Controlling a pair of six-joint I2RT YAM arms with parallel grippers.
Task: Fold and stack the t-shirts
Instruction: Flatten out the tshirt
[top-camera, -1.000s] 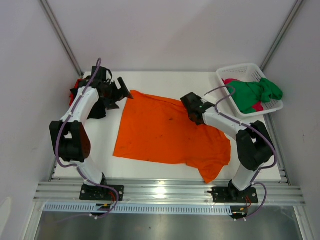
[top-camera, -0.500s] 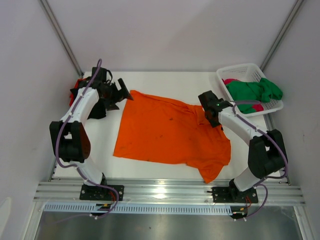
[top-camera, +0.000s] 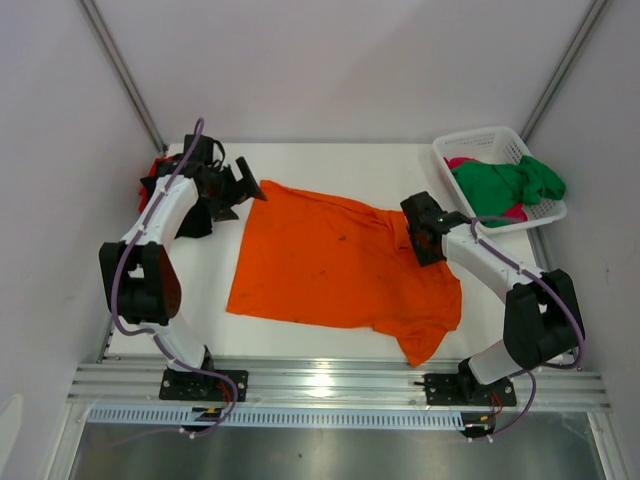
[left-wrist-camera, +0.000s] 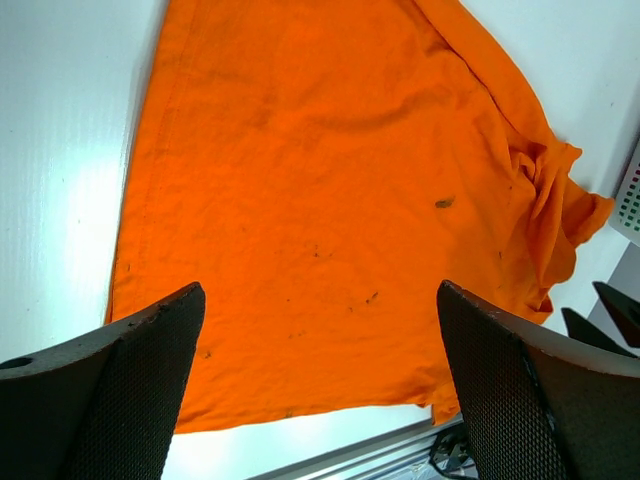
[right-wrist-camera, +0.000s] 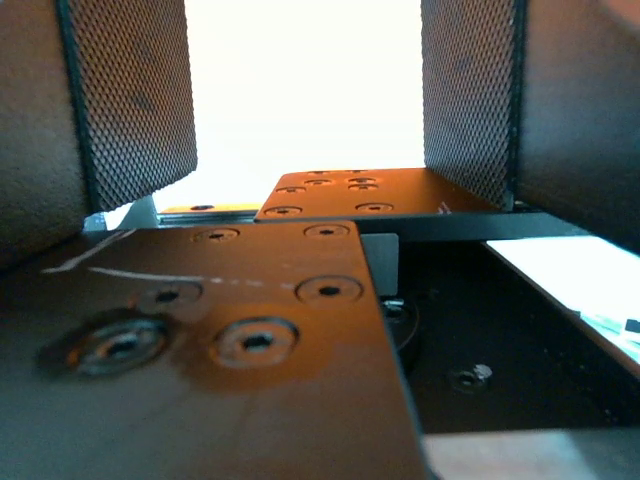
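orange shirt (top-camera: 330, 260) spread flat on table (top-camera: 330, 160), between both claws | left claw (top-camera: 248, 190) jaws apart, just off its far-left corner | right claw (top-camera: 425, 238) jaws apart, over its right edge | green shirt (top-camera: 505, 182) in basket (top-camera: 470, 138), beyond right claw

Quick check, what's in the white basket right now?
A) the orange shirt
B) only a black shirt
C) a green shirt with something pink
C: a green shirt lies bunched in the basket, with pink cloth showing at its edges.
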